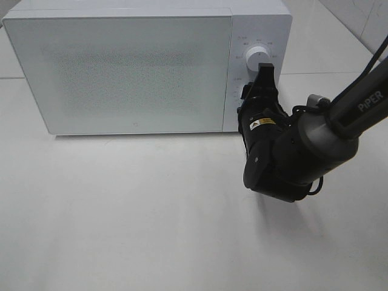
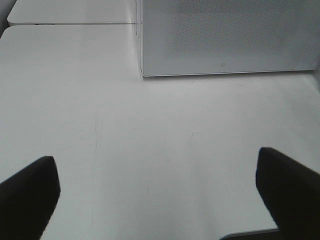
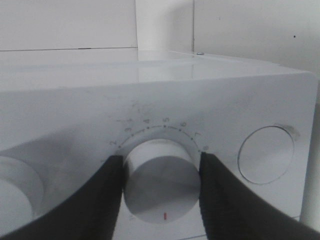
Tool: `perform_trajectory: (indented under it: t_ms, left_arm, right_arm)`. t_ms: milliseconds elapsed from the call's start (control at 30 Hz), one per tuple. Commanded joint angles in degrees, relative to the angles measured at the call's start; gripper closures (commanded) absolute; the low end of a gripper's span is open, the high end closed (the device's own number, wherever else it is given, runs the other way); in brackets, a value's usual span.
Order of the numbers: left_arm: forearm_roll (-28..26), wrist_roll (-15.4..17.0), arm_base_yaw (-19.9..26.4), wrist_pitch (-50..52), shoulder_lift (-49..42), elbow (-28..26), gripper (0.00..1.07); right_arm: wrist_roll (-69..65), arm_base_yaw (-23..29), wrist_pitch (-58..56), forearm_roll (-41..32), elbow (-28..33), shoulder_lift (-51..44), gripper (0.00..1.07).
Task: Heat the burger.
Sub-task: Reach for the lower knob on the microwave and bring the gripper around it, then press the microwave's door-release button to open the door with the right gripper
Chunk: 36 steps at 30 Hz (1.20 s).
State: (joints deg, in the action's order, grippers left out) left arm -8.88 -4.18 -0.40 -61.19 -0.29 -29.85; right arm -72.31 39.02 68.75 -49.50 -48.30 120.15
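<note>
The burger is hidden from every view. The white microwave (image 1: 121, 73) stands at the back of the table with its door closed. My right gripper (image 1: 262, 77) reaches to its control panel, below the upper dial (image 1: 255, 56). In the right wrist view the right gripper (image 3: 160, 159) is shut on a white timer knob (image 3: 159, 192), one black finger pressed against each side. My left gripper (image 2: 160, 200) hangs open over bare table in front of the microwave (image 2: 225, 35), nothing between its fingers. It is outside the exterior high view.
Another dial (image 3: 15, 195) and a round button (image 3: 265, 155) flank the held knob on the panel. The white table (image 1: 121, 212) stretches in front of the microwave. More white table top lies behind it, past a seam.
</note>
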Motion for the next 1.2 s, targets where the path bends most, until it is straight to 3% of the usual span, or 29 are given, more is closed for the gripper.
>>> perform_trajectory:
  t_ms: [33,200,267,367,433,600,967,1200]
  left_arm:
    - [-0.5,0.4,0.1,0.6,-1.0,-0.1,0.06]
    - [-0.5,0.4,0.1,0.6,-1.0,-0.1,0.06]
    - [-0.5,0.4,0.1,0.6,-1.0,-0.1,0.06]
    - [-0.5,0.4,0.1,0.6,-1.0,-0.1,0.06]
    - [-0.5,0.4,0.1,0.6,-1.0,-0.1,0.06]
    - [-0.5,0.4,0.1,0.6,-1.0,-0.1,0.06]
    - [-0.5,0.4,0.1,0.6,-1.0,-0.1,0.06]
    - [-0.5,0.4,0.1,0.6,-1.0,-0.1,0.06]
  right_arm:
    - [-0.7,0.7,9.9,10.7,-1.8,-0.8,0.87]
    - [-1.2,0.7,9.9,10.4,-1.8,-0.8,0.79]
    - [-2.6,0.7,9.2,10.0,-0.7,-2.2,0.64]
    - [-1.0,0.7,8.9,9.4,-0.2,-2.6,0.6]
    - [2.6,0.7,7.8,8.1,2.8,-3.4,0.43]
    - [3.8,0.7,5.5,8.3,5.8,-4.2,0.33]
    - [11.6,0.7,0.0,9.3,13.3,-9.5,0.31]
    - [20.2,0.7,-9.5,13.1,17.9,-15.2,0.31]
